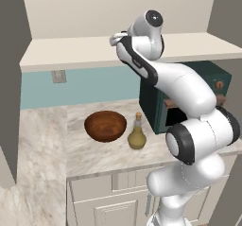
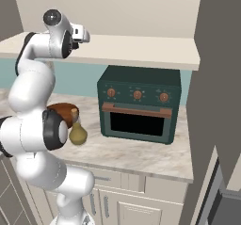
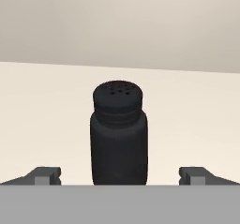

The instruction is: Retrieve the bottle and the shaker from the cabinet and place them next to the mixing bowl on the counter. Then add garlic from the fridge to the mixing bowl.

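The fingers are spread to their full width and grip nothing, one tip showing on either side of the black shaker in the hand view, with clear space between each tip and its body. The arm is raised to the open cabinet shelf, where the gripper is levelled at the shaker, which stands upright on the shelf floor just ahead. On the counter below, the bottle is already set just right of the mixing bowl, so the shaker's retrieval is judged to be the step in hand. A short advance is called for next, until the shaker's body lies between the tips, followed by closing on it.
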